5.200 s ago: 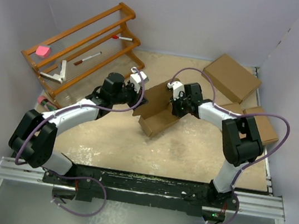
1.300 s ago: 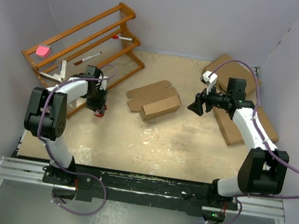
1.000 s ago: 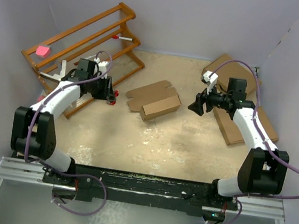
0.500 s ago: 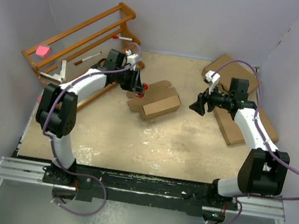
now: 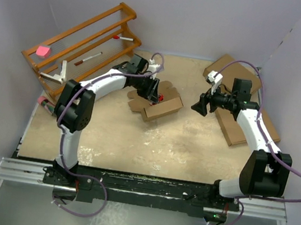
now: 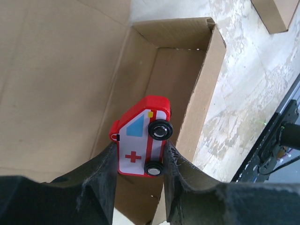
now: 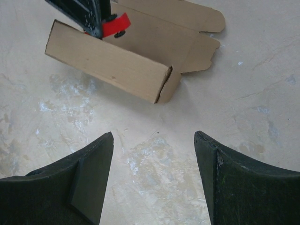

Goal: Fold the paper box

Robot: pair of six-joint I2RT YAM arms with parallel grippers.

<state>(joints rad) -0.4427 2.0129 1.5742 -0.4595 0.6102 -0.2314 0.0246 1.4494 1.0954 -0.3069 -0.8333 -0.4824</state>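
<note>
Paper box point(image 5: 161, 108) sits in the middle of the table point(image 5: 190, 152), partly folded: walls up on the near-right part, lid flap flat toward far-left. Your left gripper point(image 6: 139, 152) hangs over the open tray, jaws clamped on a red toy ambulance point(image 6: 140, 136), wheels toward the wrist camera; can't tell if the toy touches cardboard. Your right gripper point(image 7: 153, 136) hovers right of the box, apart from it, jaws wide, nothing between them. Wooden rack point(image 5: 82, 40) stands far-left, ready-made brown boxes point(image 5: 232, 76) far-right.
</note>
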